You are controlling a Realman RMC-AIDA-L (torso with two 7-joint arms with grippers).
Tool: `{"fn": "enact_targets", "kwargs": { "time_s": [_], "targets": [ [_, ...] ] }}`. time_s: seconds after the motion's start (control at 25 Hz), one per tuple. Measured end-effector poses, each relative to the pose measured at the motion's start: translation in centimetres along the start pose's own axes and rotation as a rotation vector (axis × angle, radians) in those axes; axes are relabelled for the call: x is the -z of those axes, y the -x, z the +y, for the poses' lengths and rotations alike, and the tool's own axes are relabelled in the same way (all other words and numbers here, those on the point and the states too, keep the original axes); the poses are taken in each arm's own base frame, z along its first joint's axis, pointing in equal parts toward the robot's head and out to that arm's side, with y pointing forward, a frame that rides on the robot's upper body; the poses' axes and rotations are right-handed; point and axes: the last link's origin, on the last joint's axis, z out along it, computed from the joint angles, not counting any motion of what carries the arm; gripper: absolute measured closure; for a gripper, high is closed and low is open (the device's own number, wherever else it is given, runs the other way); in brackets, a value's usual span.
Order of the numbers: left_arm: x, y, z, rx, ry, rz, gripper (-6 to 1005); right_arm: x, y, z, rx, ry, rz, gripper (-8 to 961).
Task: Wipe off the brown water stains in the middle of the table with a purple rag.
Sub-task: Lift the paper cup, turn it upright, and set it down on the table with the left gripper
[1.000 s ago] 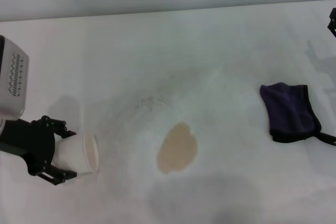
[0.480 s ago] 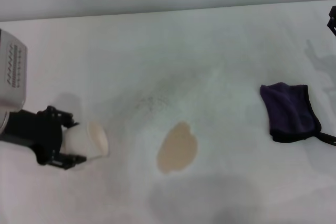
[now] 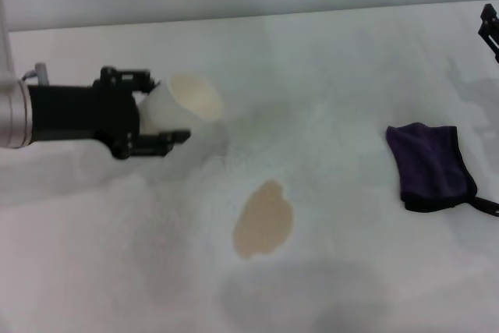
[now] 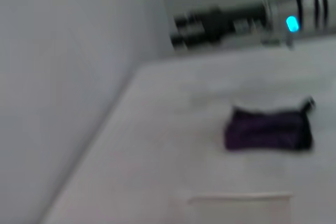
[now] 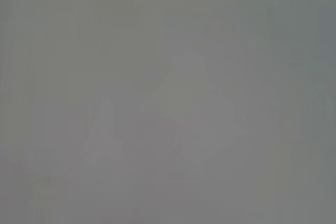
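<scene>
One left claw [image 3: 160, 122] | pinching white cup [image 3: 181, 99] | above table [image 3: 327, 60] | right claw [image 3: 490, 27] unclear

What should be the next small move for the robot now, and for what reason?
Probably the left gripper, shut on the white cup and holding it tilted above the table, should set the cup down upright away from the brown water stains. The stains are unwiped, and the purple rag lies untouched, with the right gripper only at the frame's edge.

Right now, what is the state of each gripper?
Left gripper: closed on the white paper cup, held above the table.
Right gripper: at the far right edge.
</scene>
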Motion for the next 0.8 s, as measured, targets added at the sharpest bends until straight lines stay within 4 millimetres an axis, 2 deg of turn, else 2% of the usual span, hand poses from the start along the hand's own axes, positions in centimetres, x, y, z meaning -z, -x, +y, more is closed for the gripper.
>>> {"fn": "enact_targets", "kwargs": {
  "time_s": [0.08,0.16,0.32,0.44,0.8],
  "targets": [
    [-0.3,-0.1,-0.3,0.018,-0.063,0.097,305,-0.3,0.2,0.1,0.01,0.012,-0.004,111],
    [-0.4,0.0,-0.3,0.026,-0.083,0.124,304,-0.7,0.3,0.4,0.021,0.028,-0.002,111],
    [-0.7,1.2,0.0,0.082,-0.186,0.232,304,-1.3,0.9,0.3,0.055,0.049,-0.013,111],
    [-0.4,2.6,0.6,0.135,-0.263,0.279,304,-1.6,1.2,0.2,0.082,0.062,-0.023,111],
    [0.3,7.9,4.5,0.272,-0.454,0.307,305,-3.0,1.3,0.3,0.17,0.077,0.021,111]
  ]
}}
